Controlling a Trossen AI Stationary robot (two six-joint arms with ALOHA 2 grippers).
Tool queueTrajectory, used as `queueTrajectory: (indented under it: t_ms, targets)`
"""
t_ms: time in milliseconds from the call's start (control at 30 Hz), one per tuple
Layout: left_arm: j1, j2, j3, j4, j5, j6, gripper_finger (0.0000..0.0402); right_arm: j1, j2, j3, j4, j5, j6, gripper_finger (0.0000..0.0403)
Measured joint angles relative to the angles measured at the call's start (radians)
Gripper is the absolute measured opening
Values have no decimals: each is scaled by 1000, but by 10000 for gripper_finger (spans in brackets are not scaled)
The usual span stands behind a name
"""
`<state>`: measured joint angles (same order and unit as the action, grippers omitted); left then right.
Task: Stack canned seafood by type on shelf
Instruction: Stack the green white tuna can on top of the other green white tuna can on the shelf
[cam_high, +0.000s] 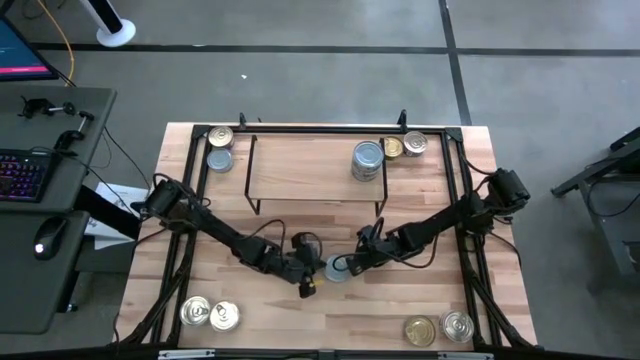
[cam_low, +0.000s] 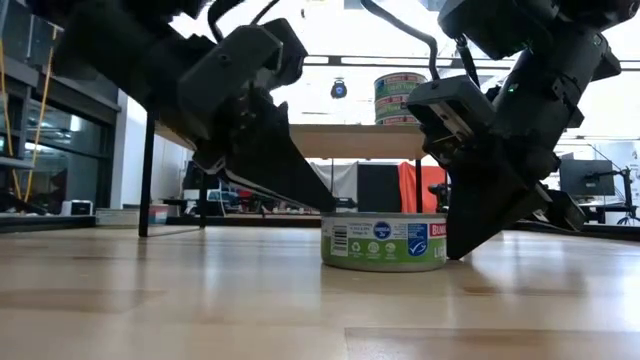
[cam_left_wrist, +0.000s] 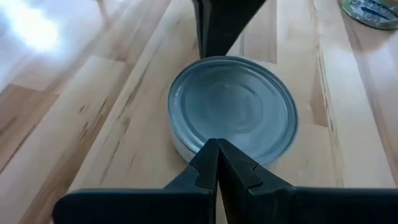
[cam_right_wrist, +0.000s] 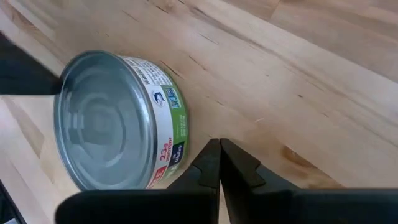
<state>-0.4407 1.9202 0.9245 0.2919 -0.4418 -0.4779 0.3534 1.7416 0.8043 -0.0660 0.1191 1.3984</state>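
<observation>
A flat round tin (cam_high: 337, 268) with a plain silver top and a green-and-white label stands on the table between my two grippers, near the table's middle. My left gripper (cam_left_wrist: 217, 154) is shut, with its tips at the tin's left rim. My right gripper (cam_right_wrist: 219, 152) is shut too, low beside the tin's right wall. The shelf (cam_high: 315, 172) stands farther back with a stack of tins (cam_high: 368, 160) on its right end. The same tin (cam_low: 385, 241) shows in the low view, flat on the wood. My left gripper's shut fingertips (cam_low: 335, 205) meet the tin's top rim (cam_left_wrist: 198, 148) on its left side, slanting down from the table's left. The tin stays flat on the table. My right gripper's shut fingertips (cam_low: 455, 248) lie against the foot of the tin's right side wall (cam_right_wrist: 186, 134), slanting down from the table's right; the tin stands upright on the wood.
More tins lie on the table: two at the far left (cam_high: 220, 147), two right of the shelf (cam_high: 404, 145), two at the near left (cam_high: 210, 314), two at the near right (cam_high: 438, 328). A black metal frame (cam_high: 462, 190) borders the work area.
</observation>
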Motion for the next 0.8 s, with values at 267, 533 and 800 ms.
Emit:
queueTrajectory:
  t_ms: [267,533,800]
  targets:
    - [-35,28,2,14,-101,-43,0,0,2,-1,31,-6,41,0]
    - [-46,28,1,-9,-130,-42,0,3,2,8,124,-37,42,0]
    - [-54,25,-1,-21,-140,-43,0,5,2,113,19,-50,0,0]
